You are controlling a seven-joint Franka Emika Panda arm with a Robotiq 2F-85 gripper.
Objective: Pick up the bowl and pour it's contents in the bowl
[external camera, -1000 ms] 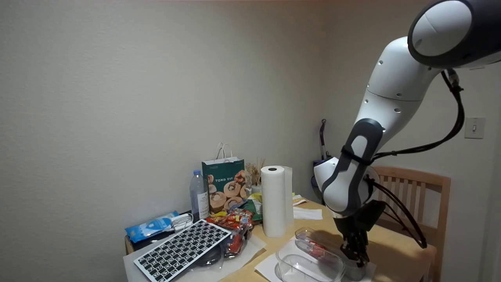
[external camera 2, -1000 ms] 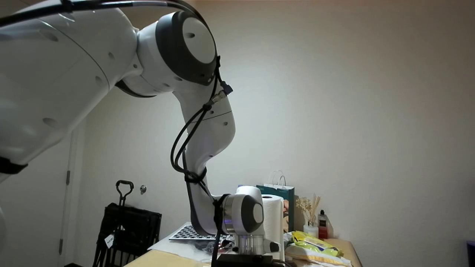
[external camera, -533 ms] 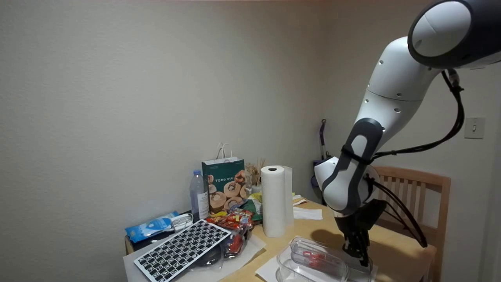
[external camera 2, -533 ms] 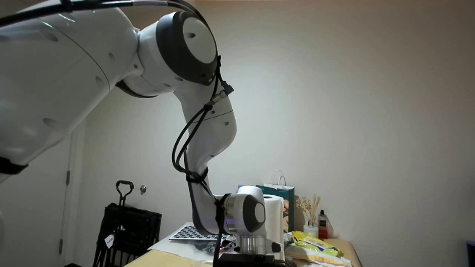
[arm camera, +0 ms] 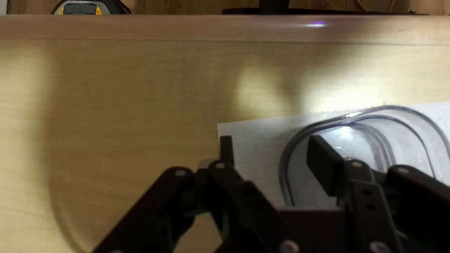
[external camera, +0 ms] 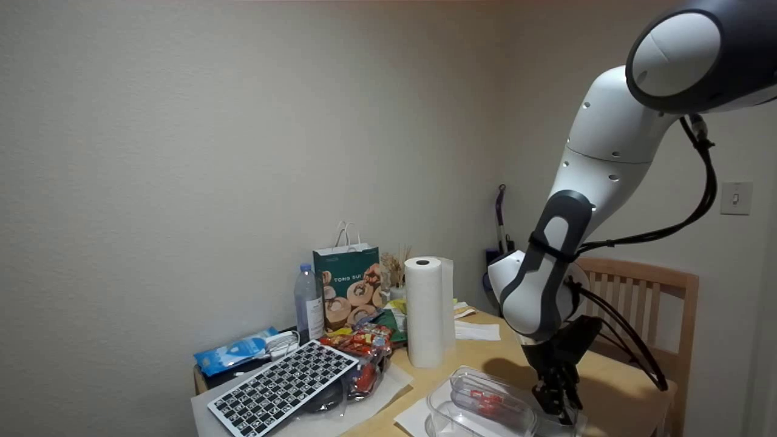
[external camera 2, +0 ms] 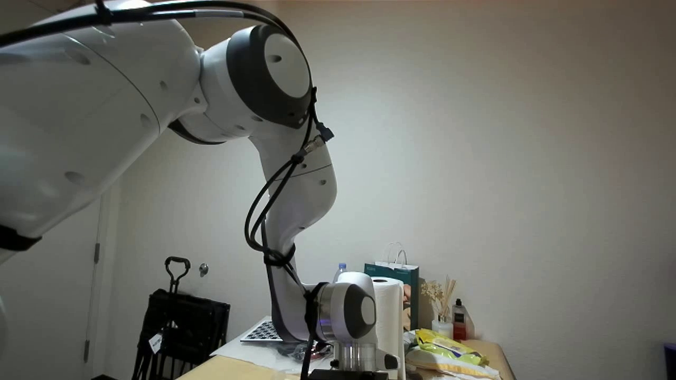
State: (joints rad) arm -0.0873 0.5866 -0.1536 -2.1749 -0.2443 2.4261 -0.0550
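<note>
We've got the gripper [arm camera: 270,154] spread, lower right of wrist view, clear plastic container [arm camera: 318,128] rim showing between its jaws

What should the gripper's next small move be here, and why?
Probably to close gently on the rim of the clear tub below it. In the wrist view the gripper stands open, and a stretch of that rim appears between its fingers, one outside, one inside; nothing looks held. Their depth is hard to judge, so slowly.
</note>
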